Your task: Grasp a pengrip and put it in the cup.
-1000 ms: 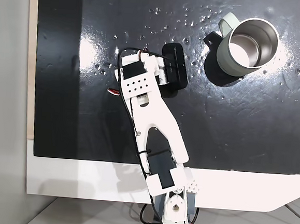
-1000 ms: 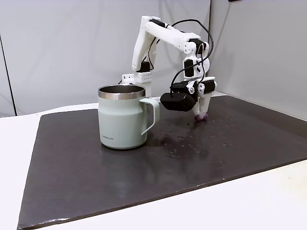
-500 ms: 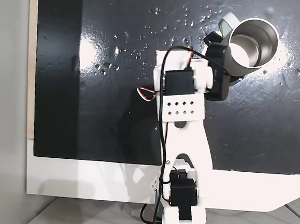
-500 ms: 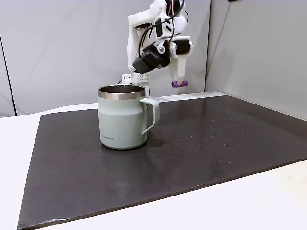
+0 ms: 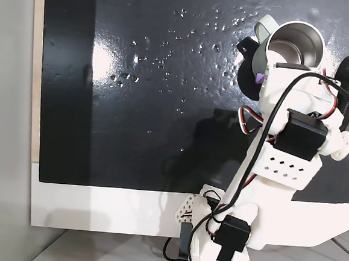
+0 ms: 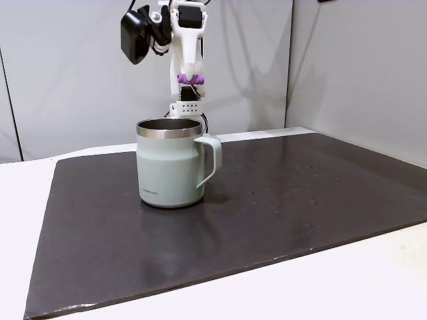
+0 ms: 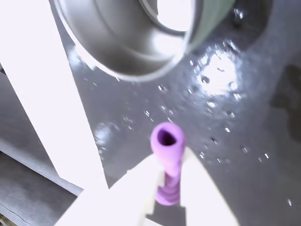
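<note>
We see the end effector (image 6: pixel 189 81) pinching the pengrip (image 6: pixel 190 79) high in the air, just above and beside the cup's (image 6: pixel 169 167) rim. The cup stands upright on the dark mat (image 6: pixel 280 200) over the white worktop (image 6: pixel 373 280).

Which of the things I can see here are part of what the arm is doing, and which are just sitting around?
Part of the job:
- the purple pengrip, pinched in the gripper and held up in the air
- the green cup, standing upright and open

Just there:
- the black mat under the cup
- the white table
</note>
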`<state>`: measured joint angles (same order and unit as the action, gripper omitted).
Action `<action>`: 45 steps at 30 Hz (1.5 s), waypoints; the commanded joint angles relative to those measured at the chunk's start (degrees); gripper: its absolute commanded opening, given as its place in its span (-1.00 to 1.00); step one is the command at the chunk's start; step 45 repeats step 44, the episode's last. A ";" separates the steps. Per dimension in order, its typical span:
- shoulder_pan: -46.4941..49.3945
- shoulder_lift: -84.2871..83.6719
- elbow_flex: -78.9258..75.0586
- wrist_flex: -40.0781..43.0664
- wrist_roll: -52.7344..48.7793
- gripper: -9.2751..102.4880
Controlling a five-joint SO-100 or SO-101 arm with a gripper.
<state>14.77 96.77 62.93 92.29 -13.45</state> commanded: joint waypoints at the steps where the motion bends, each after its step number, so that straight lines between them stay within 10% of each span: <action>1: 3.25 -2.20 -5.62 -3.69 -1.67 -0.83; 21: 3.52 -12.13 -14.41 -9.05 -1.85 -0.83; 29: 3.34 -11.25 -14.33 -7.91 -1.85 -0.32; 45: 1.93 -10.72 -14.33 -6.50 -1.49 -0.32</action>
